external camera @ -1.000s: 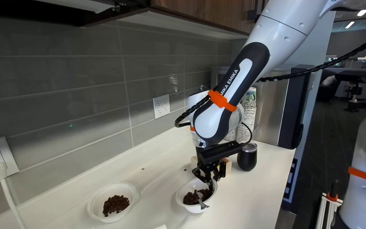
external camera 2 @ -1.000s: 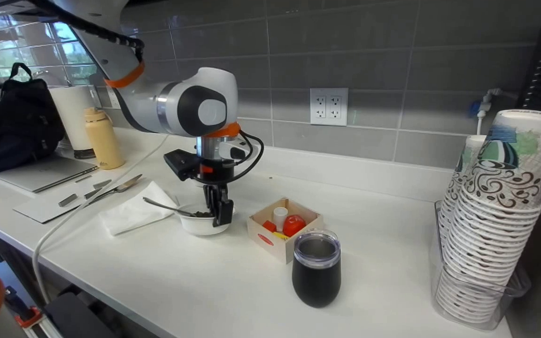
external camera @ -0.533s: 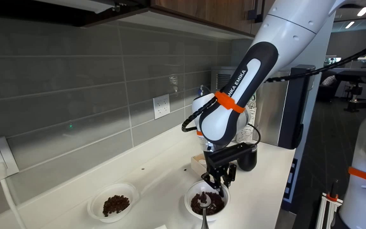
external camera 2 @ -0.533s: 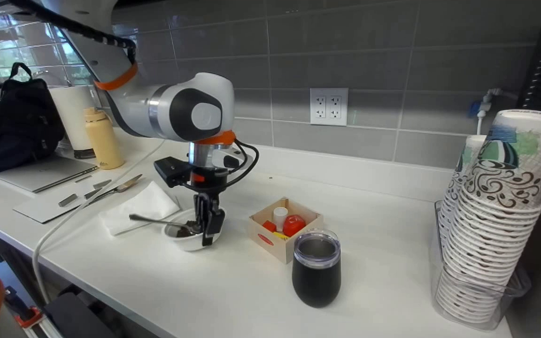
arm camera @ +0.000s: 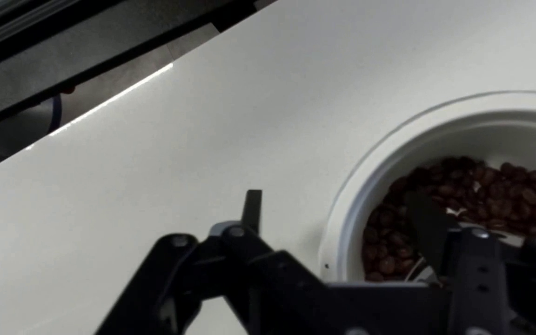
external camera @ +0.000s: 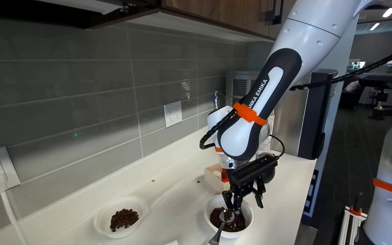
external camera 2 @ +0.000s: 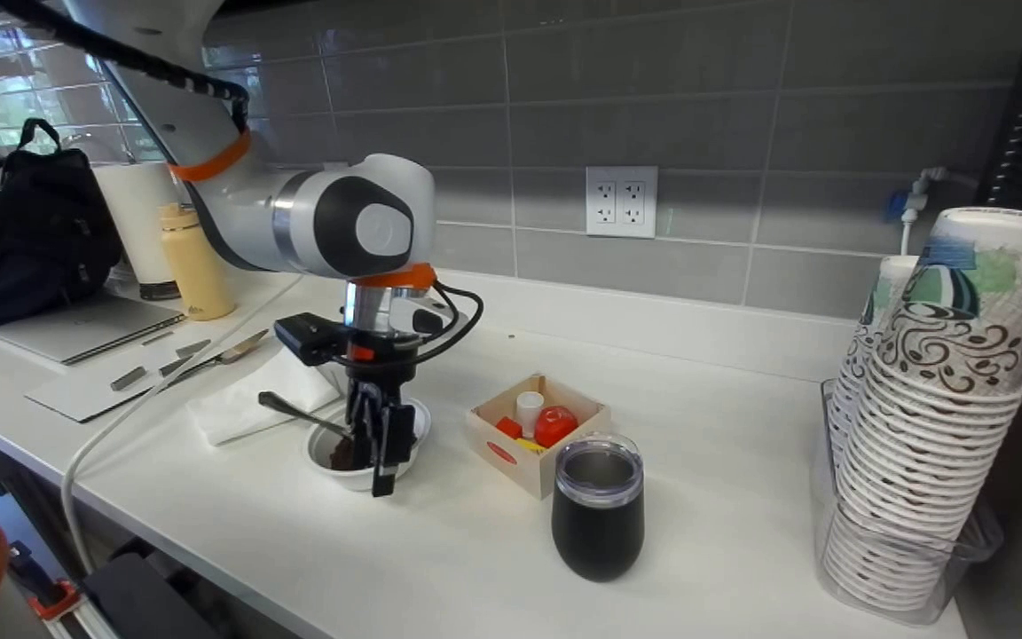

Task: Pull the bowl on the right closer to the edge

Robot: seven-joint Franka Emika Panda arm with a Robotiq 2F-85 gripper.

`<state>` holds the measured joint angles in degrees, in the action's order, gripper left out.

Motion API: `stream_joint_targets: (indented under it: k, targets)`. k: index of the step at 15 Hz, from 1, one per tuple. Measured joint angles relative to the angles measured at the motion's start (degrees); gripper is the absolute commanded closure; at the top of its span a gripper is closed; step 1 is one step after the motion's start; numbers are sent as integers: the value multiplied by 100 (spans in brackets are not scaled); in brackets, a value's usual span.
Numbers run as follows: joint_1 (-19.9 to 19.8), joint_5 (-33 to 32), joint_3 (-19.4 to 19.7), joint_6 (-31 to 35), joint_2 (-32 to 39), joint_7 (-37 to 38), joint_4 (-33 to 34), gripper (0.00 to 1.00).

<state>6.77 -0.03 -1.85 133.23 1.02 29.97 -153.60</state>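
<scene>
Long pale white countertop (external camera 2: 724,497): spreads out in both exterior views; its straight front edge (arm camera: 110,100) slants across the upper left of your wrist view.
White-and-black jointed arm (external camera: 272,80): yours, bent down over the countertop, banded in orange.
Black two-fingered gripper (arm camera: 334,197): its fingers stand spread; you have one finger inside a small round white bowl (external camera: 230,235) and one outside, the rim between them. Whether either touches the bowl's side, you cannot tell.
Open pale wooden box (external camera 2: 529,473): sits near that bowl, holding red, yellow and white pieces (external camera 2: 555,426).
Small round white bowl: your task's bowl, upright on the countertop, set back from the front edge, between the box and a folded white napkin (external camera 2: 240,408) in an exterior view.
Similar round white bowl (external camera: 114,204): stands well apart from yours, nearer the grey tiled wall (external camera: 90,78) in an exterior view.
Black tumbler with a clear lid (external camera 2: 598,532): stands upright just beside the box.
Metal spoon (external camera 2: 298,412): leans in your bowl, its handle sticking out over the rim.
Dark brown beans (arm camera: 519,195): lie in both bowls, seen closest in your wrist view.
</scene>
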Motion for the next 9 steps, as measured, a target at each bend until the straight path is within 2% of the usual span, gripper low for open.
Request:
stream_joint_targets:
  k: [9]
  targets:
    - [-1, -425, -219, -7, -599, 4, 302, 0]
